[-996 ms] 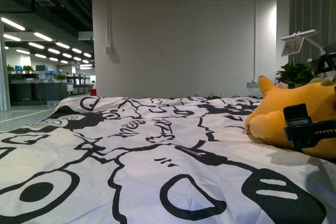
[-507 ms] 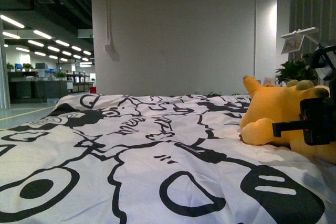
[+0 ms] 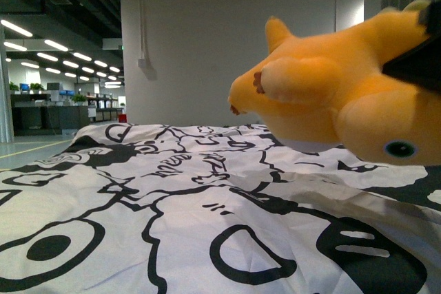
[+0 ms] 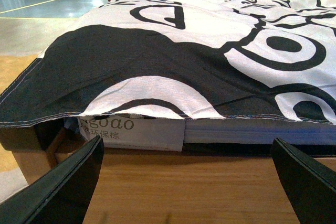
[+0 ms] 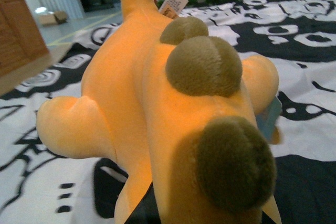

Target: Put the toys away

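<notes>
Right tool (image 3: 417, 63) seems clamped on plush (image 3: 324, 94), clear of bed (image 3: 172, 204); left tool (image 4: 186, 182) gapes empty. You still must stow it.

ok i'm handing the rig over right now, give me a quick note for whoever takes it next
Left gripper: open, empty, low beside the edge of the black-and-white bedspread.
Right gripper: shut on the plush toy, mostly hidden behind it.
Plush toy: in the air above the bedspread on the robot's right, not touching it.
Done: toy grasped and clear of the bedspread.
Left: carry it to its storage place and release. No bin or basket shows in any view, so locate that first.
</notes>
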Action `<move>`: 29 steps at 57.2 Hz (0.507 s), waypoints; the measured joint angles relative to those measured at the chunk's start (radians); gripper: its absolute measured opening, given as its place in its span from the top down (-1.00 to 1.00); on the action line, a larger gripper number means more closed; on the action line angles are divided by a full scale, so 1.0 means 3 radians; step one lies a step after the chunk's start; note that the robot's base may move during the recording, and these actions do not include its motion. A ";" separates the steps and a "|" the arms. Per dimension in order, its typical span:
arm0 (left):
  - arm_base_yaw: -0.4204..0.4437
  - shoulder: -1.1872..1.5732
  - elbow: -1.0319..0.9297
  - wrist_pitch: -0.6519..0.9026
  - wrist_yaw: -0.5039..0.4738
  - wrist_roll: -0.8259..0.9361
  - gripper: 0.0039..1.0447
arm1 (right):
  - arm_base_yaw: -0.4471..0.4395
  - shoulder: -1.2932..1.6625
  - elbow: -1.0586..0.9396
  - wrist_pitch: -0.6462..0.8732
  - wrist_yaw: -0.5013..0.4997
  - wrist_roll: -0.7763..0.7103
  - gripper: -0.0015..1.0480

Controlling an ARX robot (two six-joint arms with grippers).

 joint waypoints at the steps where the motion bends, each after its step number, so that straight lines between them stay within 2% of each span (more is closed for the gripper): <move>1: 0.0000 0.0000 0.0000 0.0000 0.0000 0.0001 -0.88 | -0.0014 -0.0038 -0.0005 -0.0006 -0.0008 0.0014 0.86; 11: 0.0000 0.0000 0.0000 0.0000 0.0000 0.0000 -0.88 | -0.0225 -0.0500 -0.0183 -0.0258 -0.0148 0.0187 0.86; 16: 0.0000 0.0000 0.0000 0.0000 0.0000 0.0000 -0.88 | -0.0240 -0.0674 -0.0245 -0.0444 -0.0154 0.0214 0.86; 29: 0.0000 0.0000 0.0000 0.0000 0.0000 0.0000 -0.88 | -0.0239 -0.0713 -0.0256 -0.0468 -0.0175 0.0223 0.86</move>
